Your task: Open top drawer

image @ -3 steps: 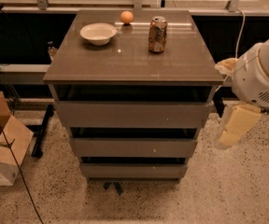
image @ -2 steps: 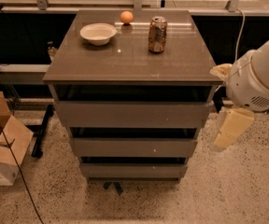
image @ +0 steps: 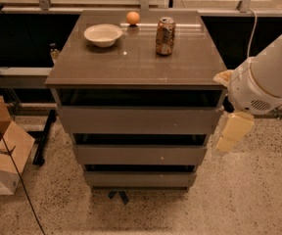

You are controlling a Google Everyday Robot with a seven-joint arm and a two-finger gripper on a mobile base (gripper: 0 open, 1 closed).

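Observation:
The top drawer (image: 138, 120) is the widest grey-brown front, just under the tabletop (image: 131, 62) of the cabinet. It sits flush with a dark gap above it. Below it are a narrower middle front (image: 140, 154) and the smallest front (image: 140, 179). My gripper (image: 234, 131) is cream-coloured and hangs from the white arm (image: 263, 80) at the right. It is beside the right end of the top drawer, level with it and just off the cabinet's corner, not touching it.
On the tabletop stand a white bowl (image: 103, 34), an orange ball (image: 132, 17) and a drink can (image: 165, 35). Cardboard boxes (image: 1, 151) and a black cable (image: 13, 165) lie on the speckled floor at the left. A dark shelf and railing run behind the cabinet.
My arm and gripper have moved a little to the left, closer to the cabinet's right side. The drawers and tabletop objects have not moved.

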